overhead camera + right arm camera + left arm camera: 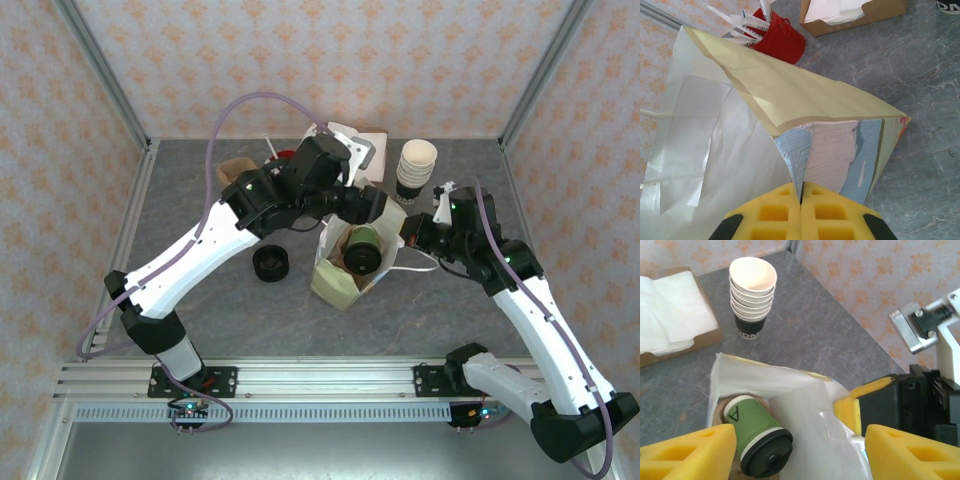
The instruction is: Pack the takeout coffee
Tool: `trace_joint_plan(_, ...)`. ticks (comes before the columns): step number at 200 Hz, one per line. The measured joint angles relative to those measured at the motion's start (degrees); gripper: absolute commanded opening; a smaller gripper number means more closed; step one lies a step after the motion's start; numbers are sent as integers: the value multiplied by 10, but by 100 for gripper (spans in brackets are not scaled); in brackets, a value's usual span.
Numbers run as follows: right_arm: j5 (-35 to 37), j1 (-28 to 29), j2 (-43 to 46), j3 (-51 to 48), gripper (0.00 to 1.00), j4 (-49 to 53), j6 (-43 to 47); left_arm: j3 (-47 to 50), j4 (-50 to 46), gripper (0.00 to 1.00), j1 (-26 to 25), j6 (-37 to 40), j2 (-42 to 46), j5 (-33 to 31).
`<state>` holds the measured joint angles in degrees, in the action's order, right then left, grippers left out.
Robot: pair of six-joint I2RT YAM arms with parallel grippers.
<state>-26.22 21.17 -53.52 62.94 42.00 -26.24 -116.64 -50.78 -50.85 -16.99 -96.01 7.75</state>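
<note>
The takeout coffee (pixel 757 437), an olive-green cup with a black lid, lies tilted inside the white paper bag (pixel 805 405); from above the cup (pixel 363 247) sits in the bag's open mouth (pixel 335 285). My left gripper (pixel 800 455) hovers over the bag, open, its yellow fingers (pixel 685 452) wide apart with the cup just beside the left one, not gripped. My right gripper (pixel 801 197) is shut on the bag's (pixel 830 115) rim, holding the mouth open; in the top view the right gripper (pixel 412 238) is at the bag's right edge and the left gripper (pixel 378 212) at its far edge.
A nested stack of cups (pixel 415 168) stands behind the bag. A squat pile of black lids (pixel 270 264) sits to the bag's left. A red cup of utensils (pixel 777 37) and a brown box of napkins (pixel 850 12) are at the back.
</note>
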Motion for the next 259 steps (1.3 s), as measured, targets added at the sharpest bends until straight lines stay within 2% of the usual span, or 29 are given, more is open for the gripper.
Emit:
trace_joint_plan(64, -2, 0, 0, 0, 0, 0, 6, 46, -41, 61, -10, 57, -28, 45)
trace_joint_plan(89, -4, 0, 0, 0, 0, 0, 8, 57, -62, 65, -12, 80, -47, 50)
trace_joint_plan(114, -8, 0, 0, 1, 0, 0, 13, 57, -76, 70, -12, 107, -67, 45)
trace_joint_plan(158, -13, 0, -10, 10, 0, 0, 25, 53, -91, 70, -13, 144, -102, 29)
trace_joint_plan(178, -19, 0, -15, 16, 0, 0, 32, 53, -92, 76, -13, 155, -114, 22)
trace_joint_plan(219, -26, 0, -22, 17, 0, 0, 42, 53, -90, 84, -13, 161, -136, 8)
trace_joint_plan(259, -30, -1, -32, 22, 0, 6, 54, 57, -91, 85, -13, 170, -165, -10)
